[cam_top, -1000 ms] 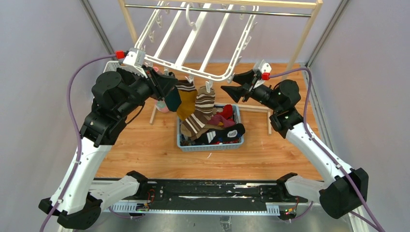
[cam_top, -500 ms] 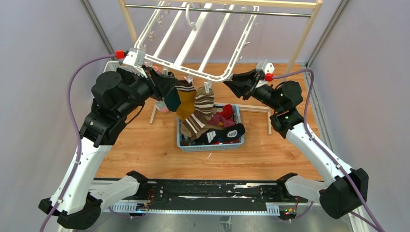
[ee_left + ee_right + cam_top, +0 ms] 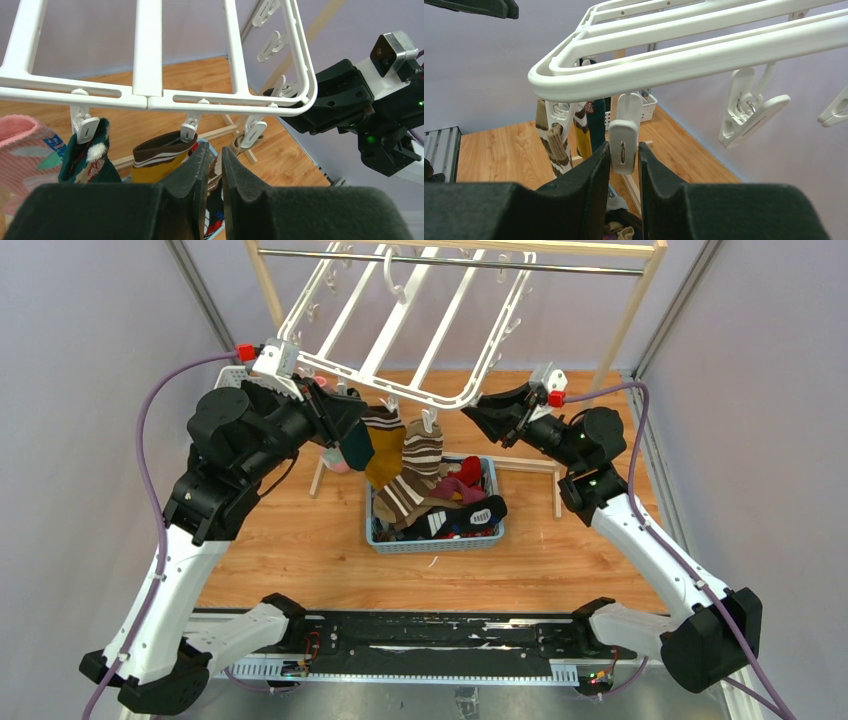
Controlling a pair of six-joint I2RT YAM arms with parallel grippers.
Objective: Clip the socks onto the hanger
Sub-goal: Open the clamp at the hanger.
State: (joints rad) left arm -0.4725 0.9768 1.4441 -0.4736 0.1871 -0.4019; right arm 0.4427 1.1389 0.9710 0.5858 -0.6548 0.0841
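Note:
The white hanger (image 3: 400,320) hangs tilted from a rail. Several socks are clipped along its near bar: pink (image 3: 25,145), teal (image 3: 87,160), mustard with a brown cuff (image 3: 155,155) and brown-and-cream striped (image 3: 420,455). More socks (image 3: 460,495) lie in the blue basket (image 3: 435,543) below. My left gripper (image 3: 345,418) is beside the hanging socks, with its fingers (image 3: 214,150) almost together and nothing between them. My right gripper (image 3: 472,408) is at the hanger's near right corner, with its fingers (image 3: 623,145) closed on a white clip (image 3: 624,131).
The wooden rack (image 3: 262,280) with a metal rail (image 3: 450,260) carries the hanger. Its wooden foot (image 3: 530,465) lies to the right of the basket. Other free clips (image 3: 749,112) dangle along the right side bar. Grey walls close in on both sides.
My right gripper has stayed at the hanger's corner and closed round a clip. The left arm and the socks have not moved.

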